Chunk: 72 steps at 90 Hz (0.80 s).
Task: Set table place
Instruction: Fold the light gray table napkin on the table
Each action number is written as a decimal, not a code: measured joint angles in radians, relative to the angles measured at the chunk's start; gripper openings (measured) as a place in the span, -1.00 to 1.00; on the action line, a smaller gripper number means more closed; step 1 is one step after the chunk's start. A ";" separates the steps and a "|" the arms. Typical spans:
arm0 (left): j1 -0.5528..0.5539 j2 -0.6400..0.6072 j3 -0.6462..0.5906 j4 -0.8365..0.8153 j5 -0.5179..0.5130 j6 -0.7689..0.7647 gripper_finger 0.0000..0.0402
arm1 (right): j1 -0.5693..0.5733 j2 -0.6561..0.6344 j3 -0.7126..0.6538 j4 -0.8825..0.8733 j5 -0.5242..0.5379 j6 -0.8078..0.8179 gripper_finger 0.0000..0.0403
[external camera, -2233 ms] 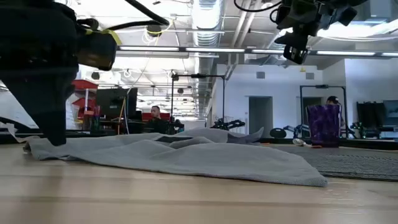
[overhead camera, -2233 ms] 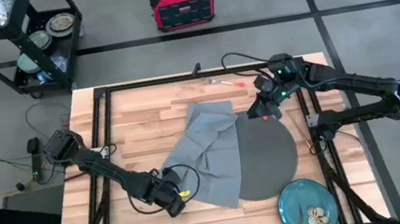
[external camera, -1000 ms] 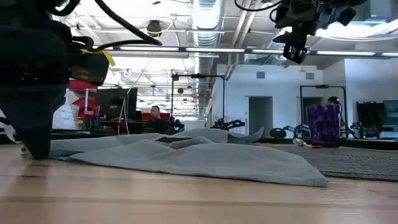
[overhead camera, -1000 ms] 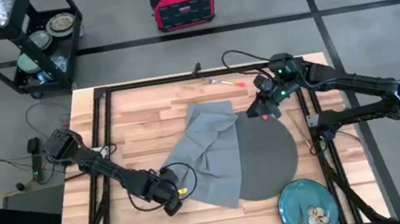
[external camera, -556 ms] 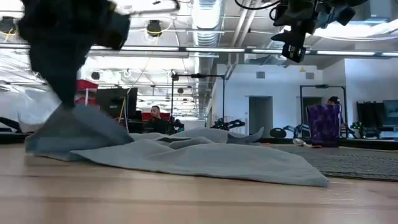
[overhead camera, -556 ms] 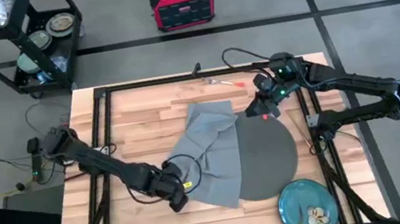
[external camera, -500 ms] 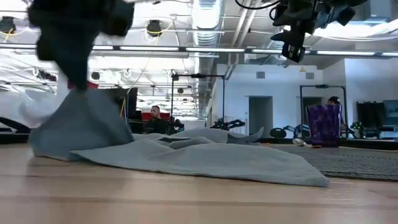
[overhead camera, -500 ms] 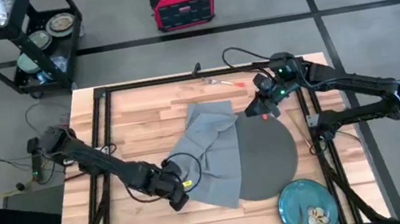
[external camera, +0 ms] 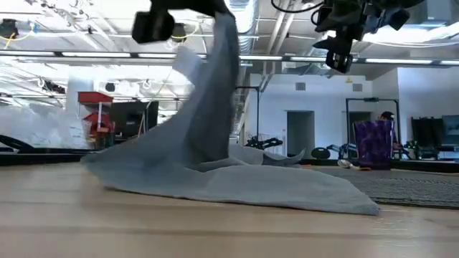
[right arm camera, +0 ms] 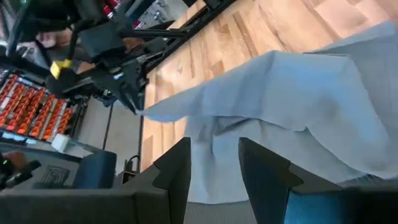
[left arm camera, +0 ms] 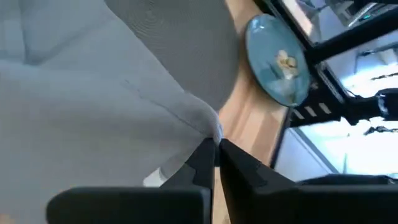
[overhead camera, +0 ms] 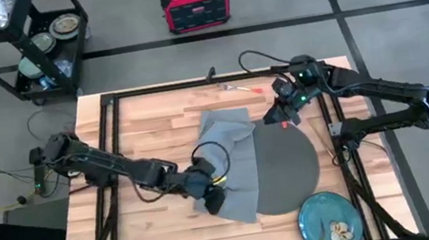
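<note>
Lifted napkin corner now pinched in left pincer

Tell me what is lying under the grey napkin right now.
The napkin lies on the table, its right edge overlapping the round dark mat. The left gripper lifts one corner, baring wood. Anything under the remaining cloth is hidden.

Before you, grey napkin; dark grey mat; blue-green patterned plate; light wood table.
</note>
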 joint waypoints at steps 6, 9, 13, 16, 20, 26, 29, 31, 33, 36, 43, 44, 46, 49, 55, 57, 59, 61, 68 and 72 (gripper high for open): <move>0.003 0.041 0.000 0.052 0.030 -0.001 -1.00 | -0.030 0.002 0.000 -0.031 0.000 -0.016 -0.39; 0.003 0.063 0.000 0.093 0.048 -0.001 -1.00 | -0.045 0.006 0.000 -0.044 -0.001 -0.026 -0.39; 0.003 0.092 0.000 0.143 0.060 -0.002 -1.00 | -0.063 0.015 0.000 -0.068 -0.006 -0.033 -0.39; 0.003 0.115 0.000 0.181 0.064 -0.007 -1.00 | -0.077 0.024 0.000 -0.089 -0.015 -0.046 -0.39; 0.005 0.143 0.000 0.243 0.080 -0.010 -1.00 | -0.095 0.041 0.000 -0.110 -0.028 -0.067 -0.39; 0.005 0.177 0.000 0.298 0.086 -0.018 -1.00 | -0.114 0.081 0.000 -0.144 -0.054 -0.092 -0.39; 0.005 0.194 0.000 0.324 0.087 -0.023 -1.00 | -0.120 0.105 0.000 -0.157 -0.066 -0.108 -0.39; 0.005 0.204 0.000 0.340 0.087 -0.024 -1.00 | -0.123 0.123 0.000 -0.167 -0.073 -0.116 -0.39; 0.005 0.215 0.000 0.353 0.088 -0.024 -1.00 | -0.126 0.140 0.000 -0.175 -0.079 -0.127 -0.39; 0.005 0.229 0.000 0.367 0.090 -0.027 -1.00 | -0.126 0.168 0.000 -0.184 -0.089 -0.139 -0.39; 0.005 0.259 0.011 0.385 0.097 -0.035 -1.00 | -0.124 0.230 0.000 -0.189 -0.114 -0.156 -0.39; 0.005 0.264 0.014 0.387 0.098 -0.035 -1.00 | -0.123 0.237 0.000 -0.190 -0.116 -0.157 -0.39; 0.005 0.271 0.022 0.387 0.102 -0.035 -1.00 | -0.121 0.254 0.000 -0.191 -0.117 -0.158 -0.39; 0.005 0.282 0.035 0.386 0.108 -0.033 -1.00 | -0.121 0.275 0.000 -0.192 -0.117 -0.158 -0.39; 0.005 0.296 0.061 0.383 0.109 -0.018 -1.00 | -0.124 0.312 0.000 -0.189 -0.120 -0.158 -0.39; 0.005 0.299 0.068 0.382 0.109 -0.011 -1.00 | -0.126 0.323 0.000 -0.188 -0.121 -0.158 -0.39; 0.005 0.300 0.076 0.382 0.109 -0.005 -1.00 | -0.130 0.333 0.000 -0.186 -0.123 -0.158 -0.39; 0.005 0.301 0.080 0.382 0.109 0.003 -1.00 | -0.133 0.344 0.000 -0.185 -0.124 -0.158 -0.39; 0.006 0.300 0.086 0.383 0.104 0.018 -1.00 | -0.141 0.378 0.000 -0.185 -0.125 -0.153 -0.39; 0.006 0.300 0.086 0.378 0.100 0.018 -1.00 | -0.147 0.396 0.000 -0.186 -0.125 -0.153 -0.39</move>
